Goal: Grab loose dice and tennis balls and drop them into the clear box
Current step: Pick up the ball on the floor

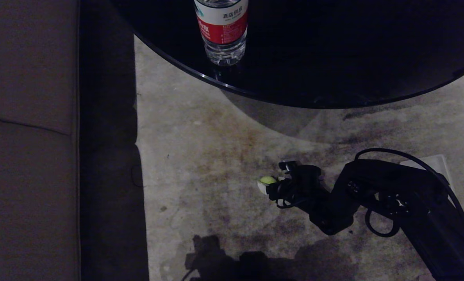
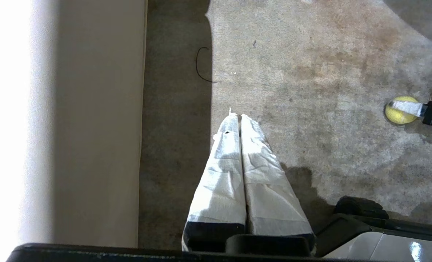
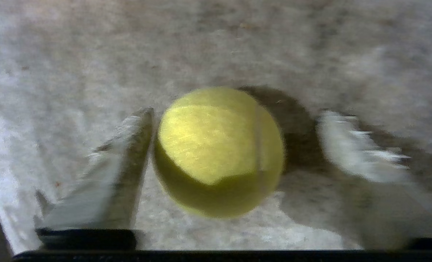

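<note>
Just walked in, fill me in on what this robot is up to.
The right gripper is down at the carpet, its open fingers either side of a tennis ball that lies on the floor, not yet clamped. The left gripper hangs idle, shut, beside the sofa. A water bottle stands on the black table.

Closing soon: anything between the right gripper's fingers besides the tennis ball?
No. In the right wrist view only the tennis ball sits between the right gripper fingers, on bare carpet.

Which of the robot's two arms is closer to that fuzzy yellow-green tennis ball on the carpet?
Right. The right gripper has its open fingers on either side of the fuzzy yellow-green tennis ball. The left gripper, fingers shut, hangs well off to the side over bare carpet.
</note>
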Tool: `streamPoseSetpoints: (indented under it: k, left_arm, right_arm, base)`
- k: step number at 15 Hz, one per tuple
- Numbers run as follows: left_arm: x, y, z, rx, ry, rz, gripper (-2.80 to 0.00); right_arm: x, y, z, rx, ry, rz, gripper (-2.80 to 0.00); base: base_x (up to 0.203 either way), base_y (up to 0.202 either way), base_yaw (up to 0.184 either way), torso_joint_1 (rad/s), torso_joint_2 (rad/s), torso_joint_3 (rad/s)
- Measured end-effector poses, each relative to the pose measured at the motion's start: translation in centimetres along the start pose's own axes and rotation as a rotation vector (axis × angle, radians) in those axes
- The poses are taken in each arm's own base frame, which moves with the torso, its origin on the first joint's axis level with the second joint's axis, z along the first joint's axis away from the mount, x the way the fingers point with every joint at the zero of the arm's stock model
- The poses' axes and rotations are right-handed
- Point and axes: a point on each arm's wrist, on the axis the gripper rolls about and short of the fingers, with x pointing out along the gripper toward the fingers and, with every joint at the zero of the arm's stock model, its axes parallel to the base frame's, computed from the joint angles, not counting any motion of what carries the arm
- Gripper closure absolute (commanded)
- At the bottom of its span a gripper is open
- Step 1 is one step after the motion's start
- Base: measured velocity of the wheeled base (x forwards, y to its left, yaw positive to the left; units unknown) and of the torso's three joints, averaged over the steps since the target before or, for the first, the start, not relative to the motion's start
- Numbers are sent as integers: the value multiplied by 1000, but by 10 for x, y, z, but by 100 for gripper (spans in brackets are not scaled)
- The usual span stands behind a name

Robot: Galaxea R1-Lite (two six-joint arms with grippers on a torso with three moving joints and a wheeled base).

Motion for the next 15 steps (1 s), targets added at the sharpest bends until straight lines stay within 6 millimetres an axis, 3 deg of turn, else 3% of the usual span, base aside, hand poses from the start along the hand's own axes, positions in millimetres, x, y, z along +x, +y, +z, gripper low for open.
streamPoseSetpoints:
  k: [15]
  left_arm:
    - [0, 0, 0, 0, 0, 0, 0]
  right_arm:
    - [-2, -2, -3, 7, 35, -11, 0]
  base:
    - [0, 0, 0, 0, 0, 0]
